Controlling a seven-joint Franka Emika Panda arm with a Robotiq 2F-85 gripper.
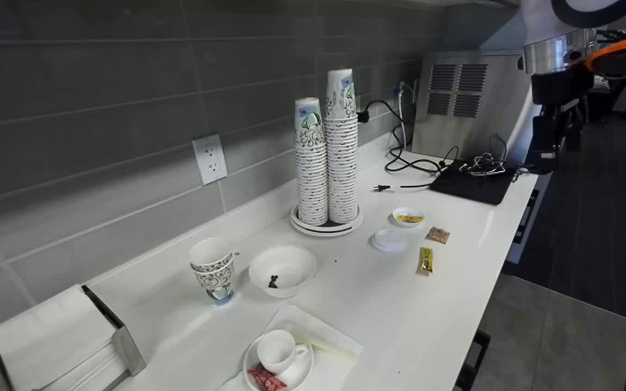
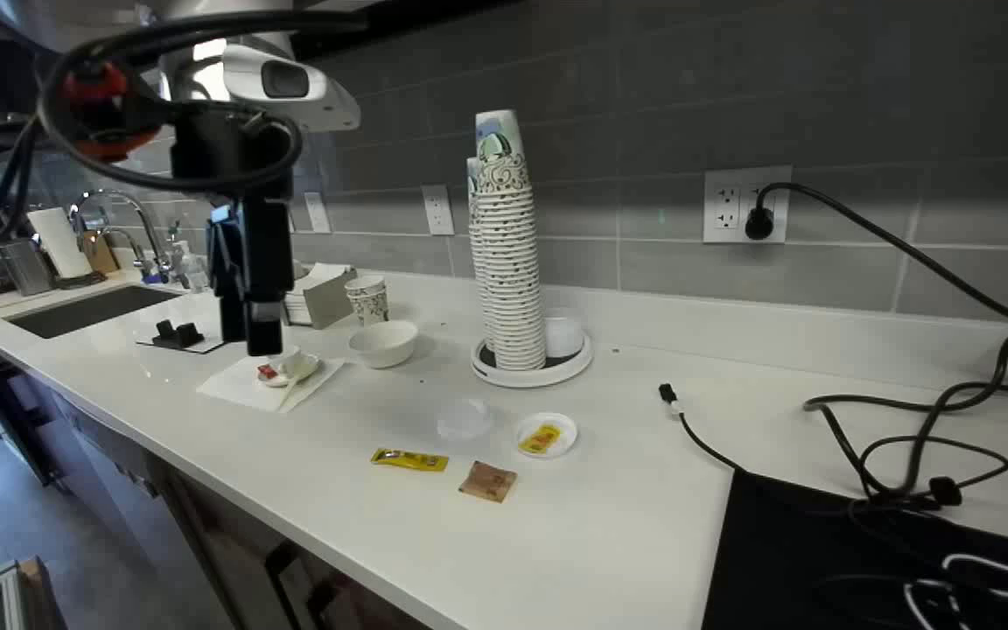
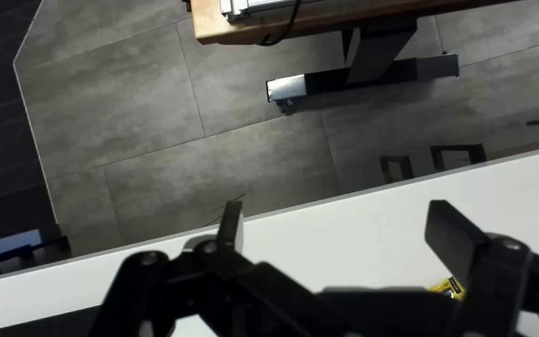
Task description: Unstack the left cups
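Note:
The left cups (image 1: 215, 279) are small white paper cups with dark speckled print, nested one in another. They stand upright, open end up, near the back wall between the napkin holder and the white bowl. They also show in an exterior view (image 2: 370, 304), behind the bowl. My gripper hangs in the air well away from them, toward the counter's front edge, in both exterior views (image 1: 549, 149) (image 2: 250, 332). In the wrist view its fingers (image 3: 335, 227) are wide apart with nothing between them. The cups are out of the wrist view.
A white bowl (image 1: 283, 266) stands right beside the cups. A napkin holder (image 1: 128, 347), a small mug (image 1: 276, 350) on a saucer and two tall cup columns (image 1: 341, 168) on a round tray stand around. Lids, packets (image 1: 426, 260) and a black mat (image 1: 476, 182) with cables lie farther along.

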